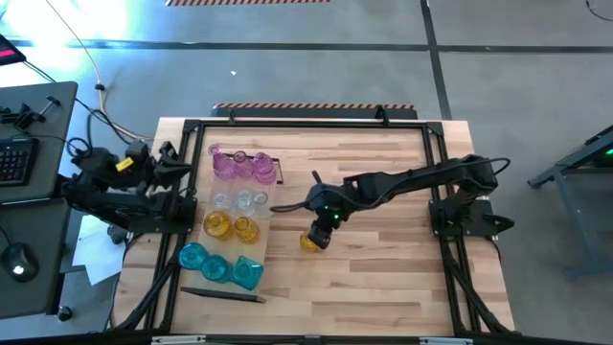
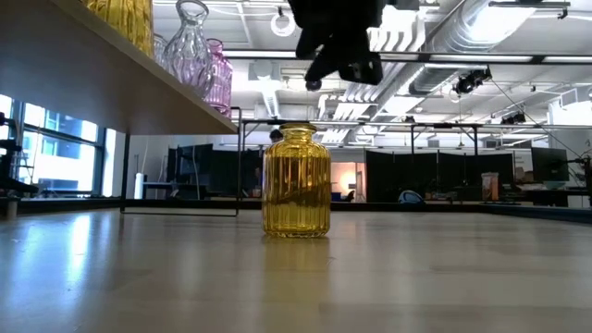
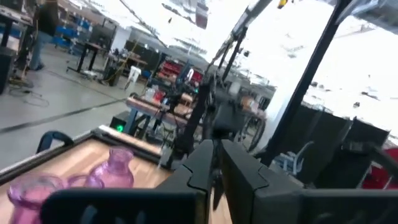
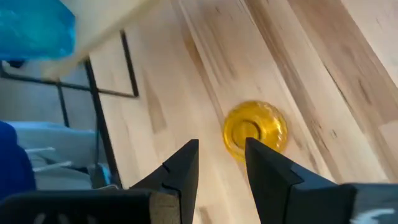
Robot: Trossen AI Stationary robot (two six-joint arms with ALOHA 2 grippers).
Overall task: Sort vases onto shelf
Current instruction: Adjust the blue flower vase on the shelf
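One amber-yellow ribbed glass vase (image 2: 296, 182) stands upright on its base on the butcher-block tabletop, apart from the others (image 1: 310, 241). My right gripper (image 4: 222, 146) hovers above it, open, fingers pointing down and slightly to one side of the vase's mouth (image 4: 255, 129); the low view shows it clear above the vase (image 2: 338, 65). The shelf (image 1: 265, 233) lies left of centre, bearing pink vases (image 1: 239, 165), clear vases (image 1: 239, 199), amber vases (image 1: 232, 226) and teal vases (image 1: 220, 266). My left gripper (image 3: 214, 171) waits shut at the table's left edge (image 1: 177, 158).
The shelf's edge (image 2: 92, 83) overhangs the upper left of the low view, with pink vases (image 2: 215, 74) on it. A thin dark rail (image 1: 225, 295) lies by the shelf's near end. Bare wood (image 1: 383, 278) extends right of and nearer than the lone vase.
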